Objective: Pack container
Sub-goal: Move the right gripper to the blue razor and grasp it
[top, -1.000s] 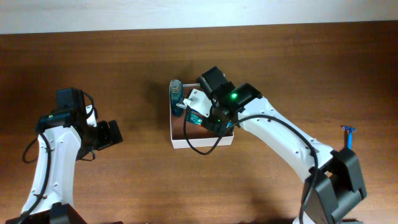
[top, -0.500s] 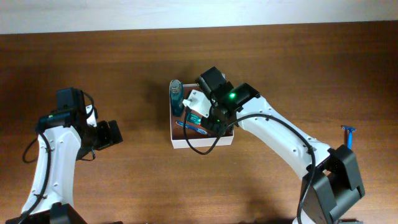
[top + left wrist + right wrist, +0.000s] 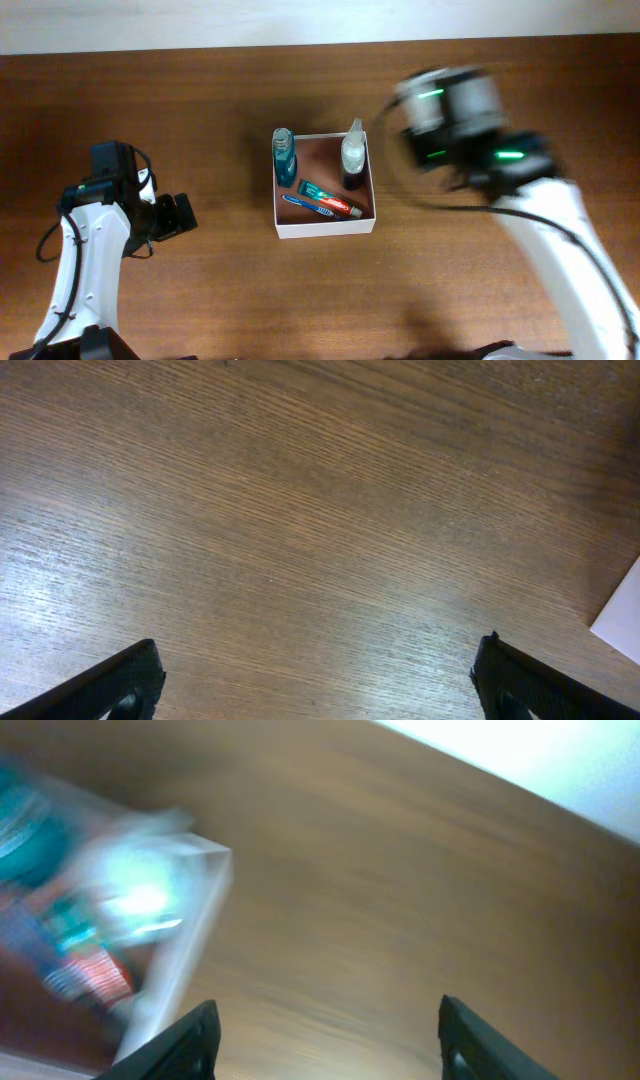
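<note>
**A:** Overhead, where does the container (image 3: pixel 325 229) sit?

**B:** Mid-table. It holds a blue bottle (image 3: pixel 285 158), a white spray bottle (image 3: pixel 353 152) and a red-and-blue tube (image 3: pixel 333 201). The tube's print is too small to read.

**A:** And the grippers?

**B:** The left gripper (image 3: pixel 315 675) has its fingers spread and empty over bare table (image 3: pixel 300 510), well left of the container. The right gripper (image 3: pixel 325 1035), blurred, is also spread and empty, to the container's right.

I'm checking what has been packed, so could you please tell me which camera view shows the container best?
The overhead view: the whole container is sharp, with all four walls and its inside visible. The right wrist view shows one blurred corner; the left wrist view shows only a white sliver at its right edge.
</note>
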You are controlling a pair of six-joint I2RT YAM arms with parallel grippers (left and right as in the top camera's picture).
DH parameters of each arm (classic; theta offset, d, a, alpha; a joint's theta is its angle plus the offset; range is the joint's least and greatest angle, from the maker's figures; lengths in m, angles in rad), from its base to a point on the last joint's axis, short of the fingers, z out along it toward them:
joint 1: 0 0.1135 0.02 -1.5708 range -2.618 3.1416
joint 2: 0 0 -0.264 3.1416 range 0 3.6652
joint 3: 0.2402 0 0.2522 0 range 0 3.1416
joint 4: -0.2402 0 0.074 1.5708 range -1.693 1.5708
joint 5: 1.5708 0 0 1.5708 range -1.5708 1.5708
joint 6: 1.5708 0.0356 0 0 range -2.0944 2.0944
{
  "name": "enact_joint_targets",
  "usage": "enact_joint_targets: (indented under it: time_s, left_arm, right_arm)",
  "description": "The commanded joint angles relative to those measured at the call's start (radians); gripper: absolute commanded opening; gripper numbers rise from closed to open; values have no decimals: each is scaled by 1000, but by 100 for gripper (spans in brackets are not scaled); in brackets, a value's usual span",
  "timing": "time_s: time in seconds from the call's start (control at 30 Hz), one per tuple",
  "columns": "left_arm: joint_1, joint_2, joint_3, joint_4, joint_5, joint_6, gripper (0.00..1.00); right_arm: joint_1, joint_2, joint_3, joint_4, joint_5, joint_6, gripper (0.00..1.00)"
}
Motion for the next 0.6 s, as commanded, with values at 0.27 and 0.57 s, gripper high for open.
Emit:
enact_joint_targets:
  time_s: [0.27, 0.57]
  left_arm:
    - [4, 6, 16, -1, 11, 17, 99]
    - [4, 6, 16, 0, 11, 17, 99]
  right_arm:
    - [-689, 164, -106, -85, -171, 146, 69]
    - [-846, 399, -131, -77, -171, 145, 70]
